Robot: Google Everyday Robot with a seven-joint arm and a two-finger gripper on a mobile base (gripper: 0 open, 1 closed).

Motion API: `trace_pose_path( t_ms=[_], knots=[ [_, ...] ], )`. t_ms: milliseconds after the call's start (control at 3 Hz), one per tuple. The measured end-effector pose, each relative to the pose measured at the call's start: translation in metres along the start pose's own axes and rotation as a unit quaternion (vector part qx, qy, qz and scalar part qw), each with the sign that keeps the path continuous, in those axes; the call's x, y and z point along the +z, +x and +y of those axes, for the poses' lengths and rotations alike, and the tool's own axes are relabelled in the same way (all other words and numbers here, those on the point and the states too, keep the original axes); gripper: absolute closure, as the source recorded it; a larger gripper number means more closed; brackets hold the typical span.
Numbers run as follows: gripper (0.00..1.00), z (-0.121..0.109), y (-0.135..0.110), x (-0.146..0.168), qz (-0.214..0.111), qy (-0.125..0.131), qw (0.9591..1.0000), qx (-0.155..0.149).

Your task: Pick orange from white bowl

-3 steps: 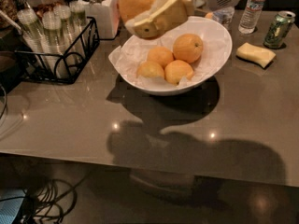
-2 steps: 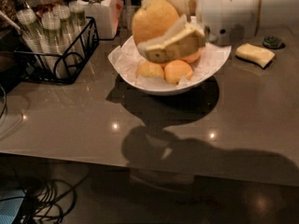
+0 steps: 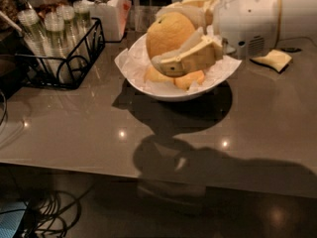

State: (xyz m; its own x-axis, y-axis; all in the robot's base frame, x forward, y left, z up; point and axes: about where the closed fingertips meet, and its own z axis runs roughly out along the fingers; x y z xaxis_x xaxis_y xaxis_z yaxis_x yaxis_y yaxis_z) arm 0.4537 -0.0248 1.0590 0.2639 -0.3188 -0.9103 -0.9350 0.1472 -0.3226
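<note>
Vs a second ago: the white arm housing (image 3: pixel 252 19) has swung in from the right and now covers the back-right corner, where a green can and a clear bottle showed before. The cream two-finger gripper (image 3: pixel 159 37) sits lower in view than it did. The jaws stay clamped on the large pale yellow-orange round fruit, the orange (image 3: pixel 171 31), one finger over its top and one across its lower front. The orange hangs above the middle of the wide glossy white bowl (image 3: pixel 173 95) with its crinkled paper liner. It hides most of the small orange-yellow fruits (image 3: pixel 190 79) that were in plain sight earlier. Can't tell if the lower finger touches them.

Surface: glossy grey countertop (image 3: pixel 99 128), with light spots and a big arm shadow in front of the bowl. A black wire basket (image 3: pixel 69 73) of stacked clear plastic cups (image 3: pixel 54 29) stands back left. A white lidded jar (image 3: pixel 101 9) is behind it. A flat yellow sponge-like piece (image 3: pixel 271 59) lies right of the bowl, near the housing.

Edges: the counter's front edge runs across the lower frame, with dark floor and loose cables (image 3: pixel 44 212) below it. The basket stands apart from the bowl on the left, bare counter between.
</note>
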Motion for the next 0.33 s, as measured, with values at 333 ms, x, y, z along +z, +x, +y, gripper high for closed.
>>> trace_pose_path(
  t_ms=[333],
  knots=[
    [1.0,-0.0004,-0.0035,0.002,-0.001,-0.002,1.0,-0.004]
  ],
)
